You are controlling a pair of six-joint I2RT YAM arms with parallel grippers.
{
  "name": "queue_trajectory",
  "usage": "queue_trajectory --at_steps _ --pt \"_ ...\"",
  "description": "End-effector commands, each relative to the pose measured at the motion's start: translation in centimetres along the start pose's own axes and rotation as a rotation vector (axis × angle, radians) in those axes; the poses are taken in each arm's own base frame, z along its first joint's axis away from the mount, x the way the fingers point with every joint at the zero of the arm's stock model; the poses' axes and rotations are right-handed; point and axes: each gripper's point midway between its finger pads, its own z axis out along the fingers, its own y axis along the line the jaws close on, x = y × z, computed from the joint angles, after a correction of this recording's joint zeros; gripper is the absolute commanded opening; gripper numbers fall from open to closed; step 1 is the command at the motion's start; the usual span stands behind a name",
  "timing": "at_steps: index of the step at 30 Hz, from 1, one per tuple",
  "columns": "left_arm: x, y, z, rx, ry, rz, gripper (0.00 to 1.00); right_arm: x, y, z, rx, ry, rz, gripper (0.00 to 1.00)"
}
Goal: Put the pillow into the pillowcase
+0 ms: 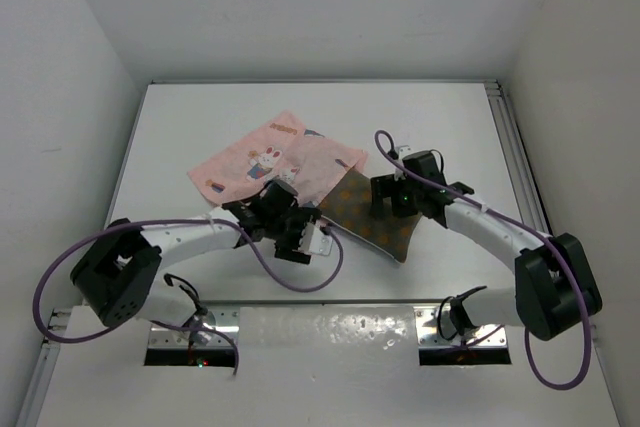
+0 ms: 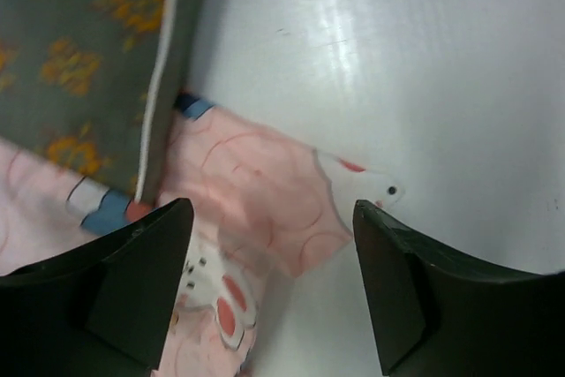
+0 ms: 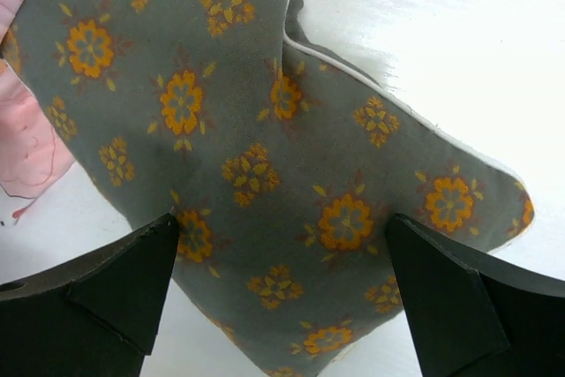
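The pink pillowcase (image 1: 265,159) lies spread on the white table, its near right part against the olive-brown pillow (image 1: 372,219). My left gripper (image 1: 275,203) hangs open at the pillowcase's near edge. In the left wrist view a loose corner of the pillowcase (image 2: 265,192) lies between the spread fingers of the left gripper (image 2: 274,258), unpinched, with the pillow's piped edge (image 2: 159,86) at upper left. My right gripper (image 1: 392,195) is over the pillow's far side. The right wrist view shows the right gripper (image 3: 282,258) open wide just above the flowered pillow (image 3: 265,130), not clamping it.
White walls enclose the table (image 1: 440,137) on three sides, with a metal rail (image 1: 515,147) along the right edge. Purple cables (image 1: 300,282) loop off both arms near the front. A strip of pink pillowcase (image 3: 26,130) shows left of the pillow.
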Motion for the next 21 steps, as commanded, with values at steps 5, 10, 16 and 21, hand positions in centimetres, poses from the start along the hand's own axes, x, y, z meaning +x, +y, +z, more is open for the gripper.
queue_trajectory --at_steps 5,10,16,21 --pt "-0.9 -2.6 3.7 0.071 -0.058 0.293 0.77 1.0 -0.1 0.1 -0.011 0.012 0.067 0.99" --pt "0.7 -3.5 4.7 0.094 -0.005 0.400 0.78 2.7 -0.9 0.9 0.023 0.077 0.093 0.99" --pt "3.2 -2.6 5.2 0.059 0.144 0.462 0.00 4.2 -0.3 1.9 -0.029 0.106 0.129 0.85" --pt "3.5 -2.8 3.6 0.084 0.192 0.312 0.00 5.8 5.2 1.6 -0.268 0.082 0.097 0.26"
